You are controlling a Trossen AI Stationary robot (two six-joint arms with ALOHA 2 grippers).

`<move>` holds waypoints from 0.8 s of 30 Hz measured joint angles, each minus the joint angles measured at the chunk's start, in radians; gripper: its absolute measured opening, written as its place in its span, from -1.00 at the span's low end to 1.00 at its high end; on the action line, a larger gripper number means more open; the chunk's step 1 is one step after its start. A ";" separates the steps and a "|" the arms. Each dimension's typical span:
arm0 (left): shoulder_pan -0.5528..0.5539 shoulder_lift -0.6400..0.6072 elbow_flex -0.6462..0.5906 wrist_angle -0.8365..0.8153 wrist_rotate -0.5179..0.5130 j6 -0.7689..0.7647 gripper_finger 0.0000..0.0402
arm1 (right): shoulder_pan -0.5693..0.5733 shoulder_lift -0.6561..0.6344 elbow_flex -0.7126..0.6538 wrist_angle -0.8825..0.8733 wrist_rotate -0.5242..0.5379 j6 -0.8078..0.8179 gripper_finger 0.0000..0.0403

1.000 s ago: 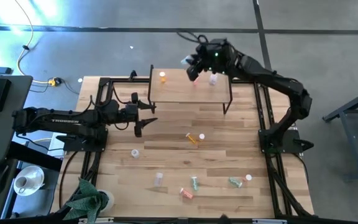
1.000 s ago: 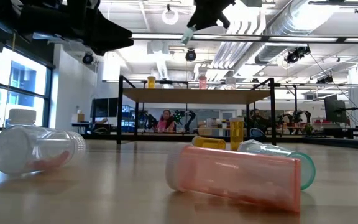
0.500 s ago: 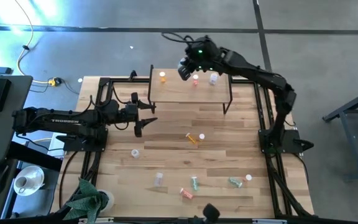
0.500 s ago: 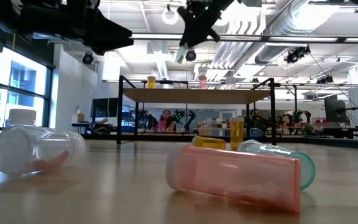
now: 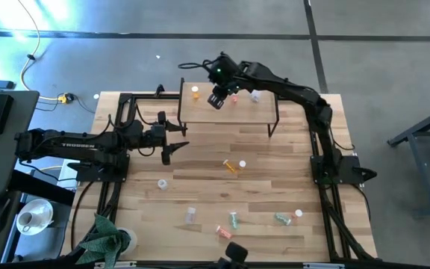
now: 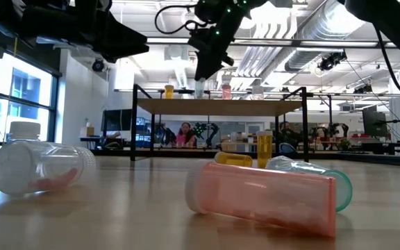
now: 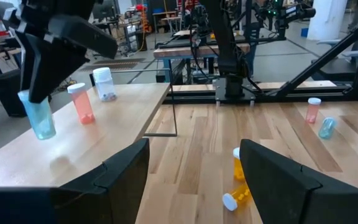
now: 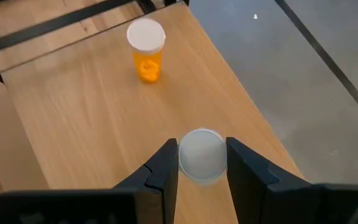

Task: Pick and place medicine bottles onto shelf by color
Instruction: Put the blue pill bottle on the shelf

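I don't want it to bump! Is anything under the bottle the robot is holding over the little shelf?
Nothing visible is. The right gripper holds the pale green bottle with a white cap over a bare patch of the small light-wood shelf. The orange bottle and the pink bottle stand off to either side.

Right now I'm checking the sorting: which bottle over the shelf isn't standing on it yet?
The teal bottle, gripped by the right tool above the shelf; the orange, pink and clear ones stand free.
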 joint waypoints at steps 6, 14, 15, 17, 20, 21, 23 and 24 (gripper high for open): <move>0.000 0.000 0.000 0.000 0.000 0.000 0.19 | 0.013 0.000 -0.015 0.009 0.000 -0.018 -0.53; 0.000 0.000 0.000 0.000 0.000 0.000 0.19 | 0.035 0.000 -0.015 0.020 -0.003 -0.036 -0.53; 0.000 0.000 0.000 0.000 0.000 0.000 0.19 | 0.035 0.000 -0.015 0.019 -0.004 -0.035 -0.53; 0.000 0.000 0.000 0.000 0.000 0.000 0.19 | 0.037 0.008 -0.014 0.023 -0.005 -0.036 -0.53; 0.000 0.000 0.000 0.000 0.000 -0.001 0.19 | 0.037 0.027 -0.016 0.020 0.009 -0.036 -0.53; 0.000 0.000 0.000 0.000 0.000 -0.001 0.19 | 0.037 0.028 -0.016 0.020 0.018 -0.037 -0.53; 0.000 0.000 0.000 0.000 0.000 -0.001 0.19 | 0.037 0.026 -0.016 0.022 0.027 -0.037 -0.53; 0.000 0.000 0.000 0.000 0.000 -0.001 0.19 | 0.036 0.025 -0.016 0.023 0.027 -0.036 -0.53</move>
